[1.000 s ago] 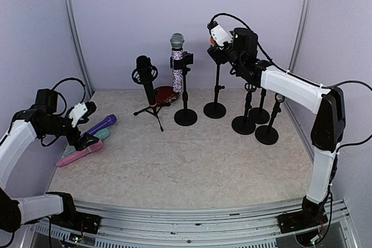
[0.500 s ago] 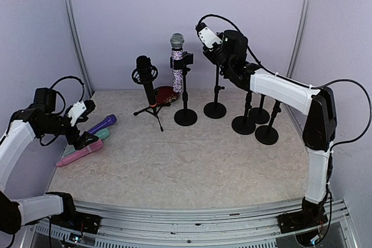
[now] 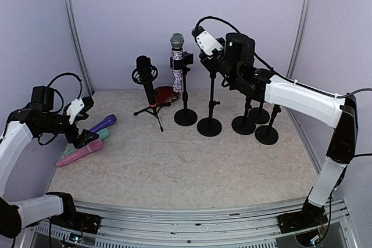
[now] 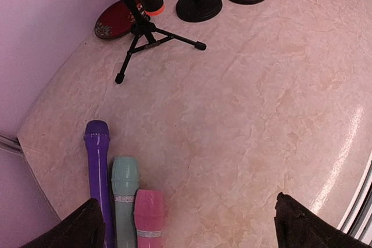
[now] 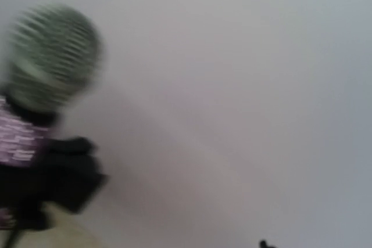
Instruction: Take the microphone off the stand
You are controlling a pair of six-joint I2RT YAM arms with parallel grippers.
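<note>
My right gripper is closed at the top of a black stand in the middle of the back row. The microphone in that stand's clip is hidden behind the gripper body. The stand has moved with the gripper, nearer to me than before. Left of it, a glittery microphone with a grey mesh head stands in its own stand. It also shows, blurred, at the left of the right wrist view; no fingers show there. My left gripper stands wide open and empty over the table's left side.
Purple, teal and pink microphones lie side by side under my left gripper. A black microphone on a tripod and a red dish sit at the back left. Bare stands crowd the back right.
My right gripper has closed at the stand's top and swung left and toward me. The stand came with it, its base shifting forward. The left arm barely moved.
</note>
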